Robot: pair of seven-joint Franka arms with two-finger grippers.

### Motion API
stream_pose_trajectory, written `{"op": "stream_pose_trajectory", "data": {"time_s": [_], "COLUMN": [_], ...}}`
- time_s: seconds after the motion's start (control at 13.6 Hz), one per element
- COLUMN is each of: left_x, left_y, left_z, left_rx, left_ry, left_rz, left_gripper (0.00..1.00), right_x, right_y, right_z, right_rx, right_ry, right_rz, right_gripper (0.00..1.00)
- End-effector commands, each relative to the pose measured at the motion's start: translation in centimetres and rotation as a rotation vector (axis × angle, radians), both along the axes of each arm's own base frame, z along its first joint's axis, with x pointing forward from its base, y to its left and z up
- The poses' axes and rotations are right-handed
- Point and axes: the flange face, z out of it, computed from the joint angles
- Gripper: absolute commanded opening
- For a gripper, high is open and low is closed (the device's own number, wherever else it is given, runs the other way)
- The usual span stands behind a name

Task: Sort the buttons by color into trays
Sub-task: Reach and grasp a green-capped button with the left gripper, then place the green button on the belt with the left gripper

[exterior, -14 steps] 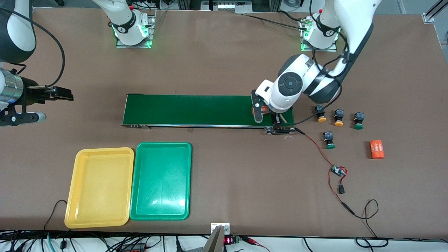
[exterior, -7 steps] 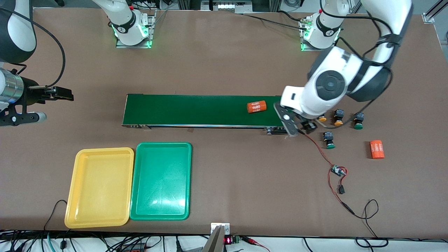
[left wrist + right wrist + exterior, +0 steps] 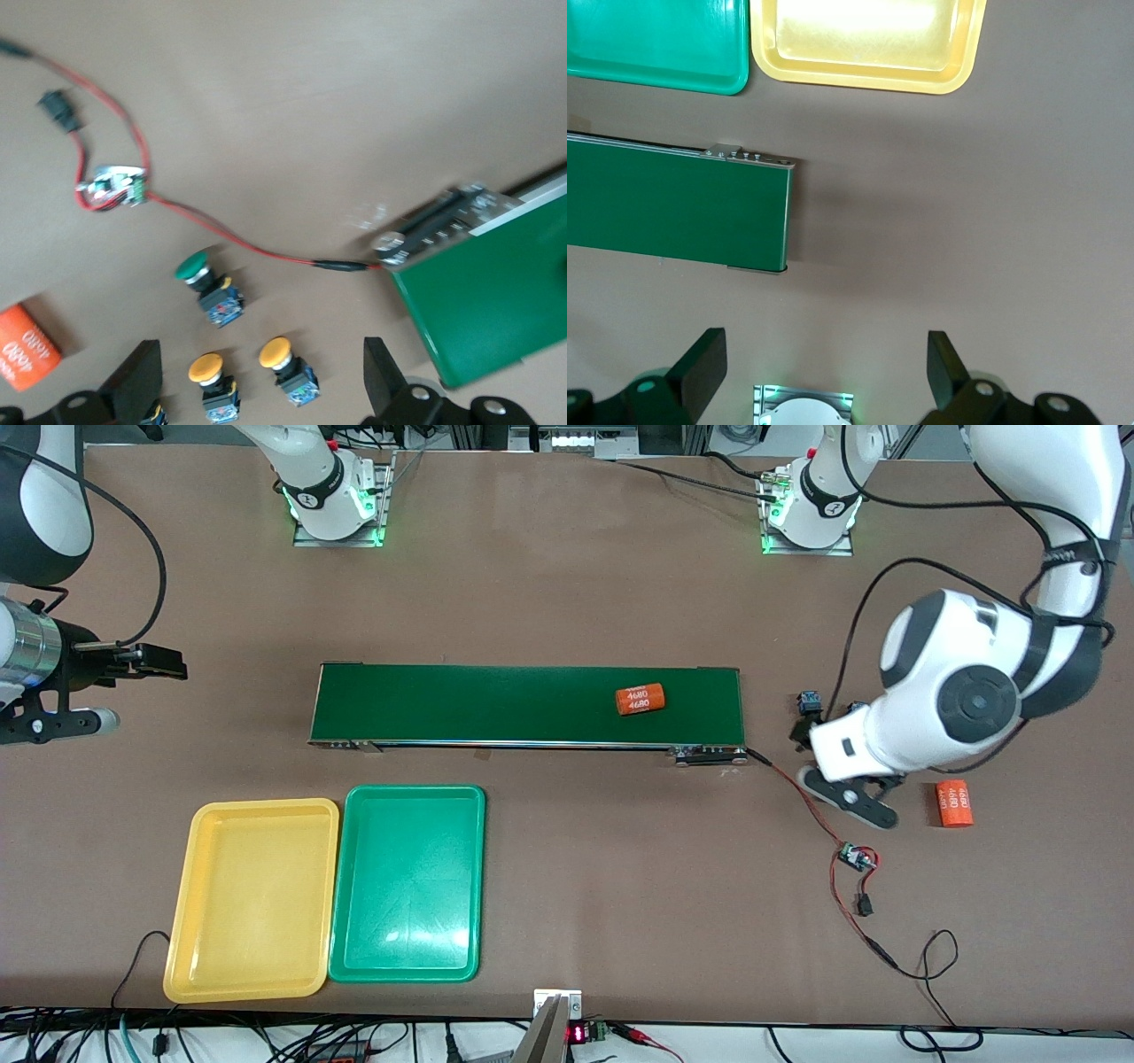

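Swung away from the conveyor belt (image 3: pixel 523 704) within the last second and now hanging over the cluster of buttons (image 3: pixel 205 285) on the bare table by the belt's end, at mid-height of the front view toward the left arm's side: left gripper (image 3: pixel 259 359), jaws spread wide, nothing between them. Left lying on the belt, slightly tilted: an orange cylinder (image 3: pixel 640 699) printed "4680", drifted a little along it in the last half second.

Waiting at the right arm's edge of the front view, over bare table: right gripper (image 3: pixel 824 359), fingers wide apart and empty.

Around the buttons: a second orange cylinder (image 3: pixel 954 803) just beside, a thin red wire (image 3: pixel 797 788) running past to a small circuit board (image 3: pixel 855 857). Mostly hidden under the white wrist in the front view.

On their sides, long axis from cap to body, round glossy caps toward the circuit board: one green, two yellow-orange, a fourth half hidden by a finger.

In the lower part of the front view, touching side by side, smooth shallow plastic with rounded corners: yellow tray (image 3: pixel 257 804) and green tray (image 3: pixel 412 788), both without buttons.
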Motion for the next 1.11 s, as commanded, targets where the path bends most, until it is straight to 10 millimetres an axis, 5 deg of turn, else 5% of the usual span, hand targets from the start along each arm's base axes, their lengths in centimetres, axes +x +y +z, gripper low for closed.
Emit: {"op": "stream_pose_trajectory", "data": {"time_s": [0.0, 0.22, 0.52, 0.81, 1.03], "left_x": [2.5, 2.3, 0.5, -3.5, -4.4], "left_y": [3.0, 4.9, 8.3, 8.1, 8.3], "left_z": [-2.4, -5.9, -13.3, -18.2, -20.1], "left_rx": [0.024, 0.116, 0.165, 0.086, 0.056], "left_ry": [0.040, 0.081, 0.138, 0.007, -0.023], "left_rz": [0.120, 0.436, 0.441, 0.424, 0.428], "left_gripper": [1.00, 1.00, 1.00, 1.00, 0.94], "right_x": [-0.3, -0.6, -1.9, -6.0, -10.3], "right_y": [0.0, 0.4, 0.0, -1.1, -0.8], "right_z": [0.1, -0.5, -1.5, -3.0, -5.6], "right_rx": [0.006, 0.006, 0.008, 0.016, 0.025], "right_ry": [0.011, 0.022, 0.025, -0.056, -0.114], "right_rz": [0.015, 0.018, 0.014, -0.002, -0.011], "right_gripper": [1.00, 1.00, 1.00, 1.00, 1.00]}}
